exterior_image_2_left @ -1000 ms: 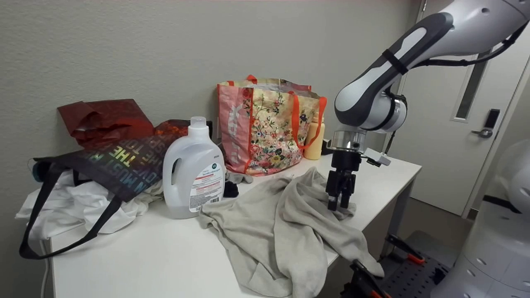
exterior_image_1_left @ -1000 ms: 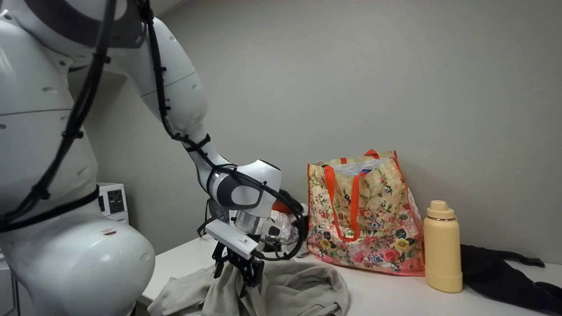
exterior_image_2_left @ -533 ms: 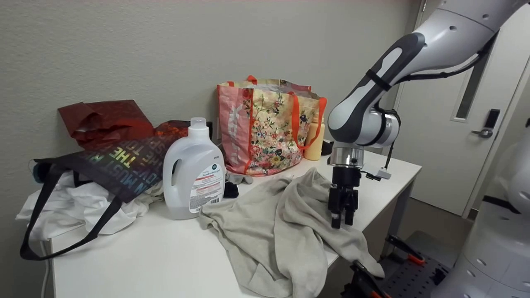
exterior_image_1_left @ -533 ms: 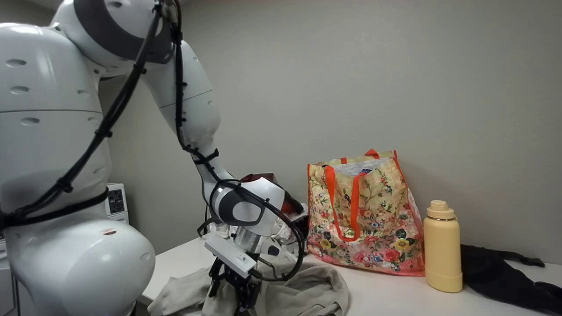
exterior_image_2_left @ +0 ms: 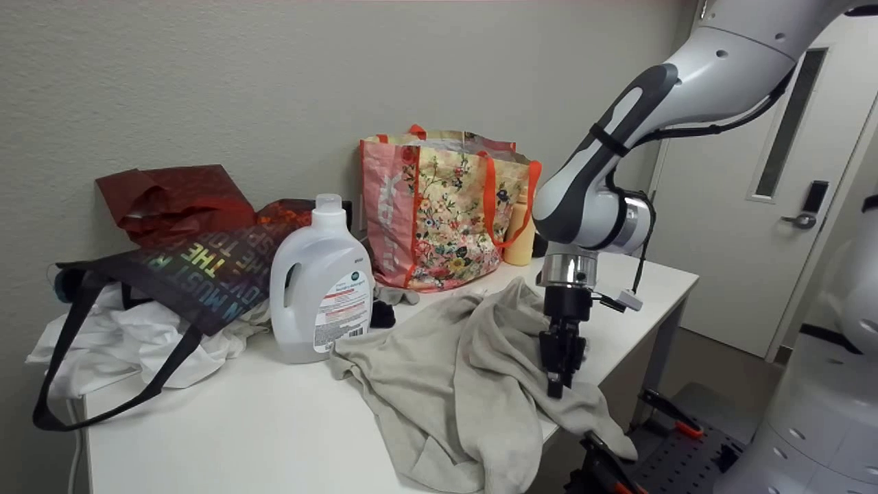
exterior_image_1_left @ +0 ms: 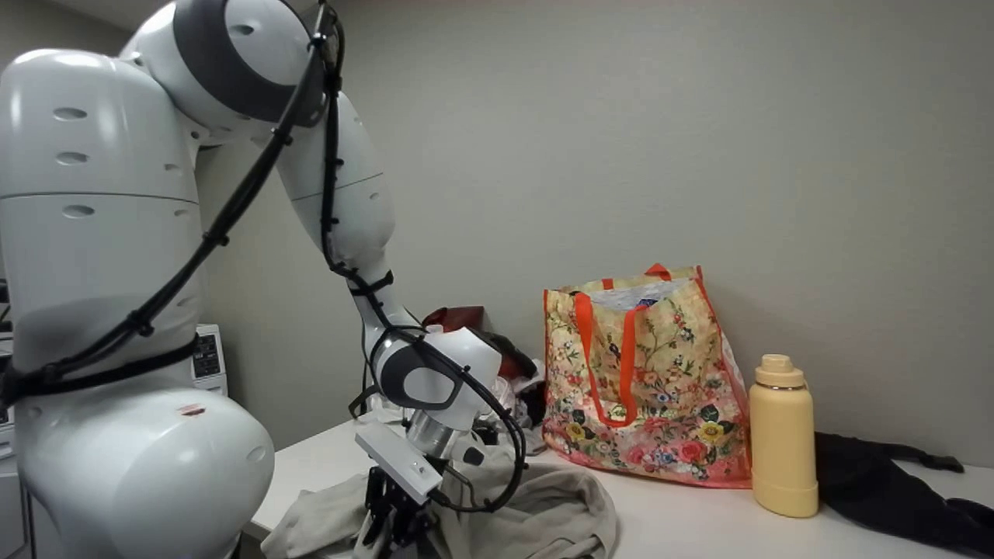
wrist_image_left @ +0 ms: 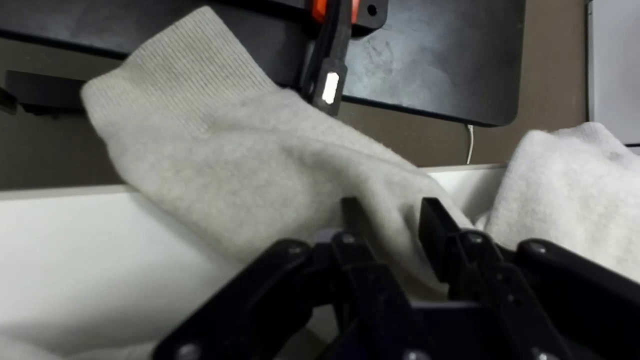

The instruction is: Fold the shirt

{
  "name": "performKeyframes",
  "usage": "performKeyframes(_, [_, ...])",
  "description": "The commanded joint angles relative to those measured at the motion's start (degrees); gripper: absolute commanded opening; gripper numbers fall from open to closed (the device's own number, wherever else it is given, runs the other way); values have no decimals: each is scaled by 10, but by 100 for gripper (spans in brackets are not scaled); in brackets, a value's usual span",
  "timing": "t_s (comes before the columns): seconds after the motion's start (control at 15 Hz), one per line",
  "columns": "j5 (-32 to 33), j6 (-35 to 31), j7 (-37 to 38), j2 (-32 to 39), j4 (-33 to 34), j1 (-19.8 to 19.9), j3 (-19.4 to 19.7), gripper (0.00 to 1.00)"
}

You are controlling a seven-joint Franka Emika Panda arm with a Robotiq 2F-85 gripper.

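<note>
The pale grey-beige shirt (exterior_image_2_left: 425, 377) lies crumpled across the table, and parts of it hang over the edge in an exterior view. My gripper (exterior_image_2_left: 559, 390) points down onto its sleeve near that edge. In the wrist view a ribbed cuff (wrist_image_left: 185, 75) sticks out past the table edge. A raised fold of the shirt (wrist_image_left: 240, 175) runs between the fingers of my gripper (wrist_image_left: 391, 212), which stand partly apart, with a narrow gap showing at the right finger. Elsewhere the shirt (exterior_image_1_left: 559, 505) is bunched around the gripper (exterior_image_1_left: 396, 536), whose fingertips are hard to make out there.
A floral tote bag (exterior_image_2_left: 456, 219) stands against the wall behind the shirt. Left of it are a detergent bottle (exterior_image_2_left: 322, 288) and a white cloth heap (exterior_image_2_left: 151, 336). A yellow bottle (exterior_image_1_left: 783, 442) and a black cloth (exterior_image_1_left: 877, 489) sit beyond the bag. A clamp (wrist_image_left: 330, 75) lies below the table edge.
My gripper has moved lower and toward the table edge, down onto the sleeve. Its fingers have come closer together around the fold. The shirt has hardly shifted.
</note>
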State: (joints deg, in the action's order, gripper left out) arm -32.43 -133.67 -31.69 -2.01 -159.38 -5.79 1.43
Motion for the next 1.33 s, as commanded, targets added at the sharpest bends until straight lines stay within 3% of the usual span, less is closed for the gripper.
performKeyframes(0.0, [-20, 60, -2, -66, 4, 7, -13, 5])
performKeyframes(0.07, [-19, 73, 5, -108, -19, 4, -15, 1])
performKeyframes(0.33, [-13, 169, 8, -201, 1, -9, -7, 0])
performKeyframes(0.53, [-22, 206, 15, -233, 21, -19, 1, 0])
performKeyframes(0.8, [-130, 176, 8, -225, 45, -39, 4, 0])
performKeyframes(1.27, [-316, 68, -2, -112, 132, -51, -43, 0])
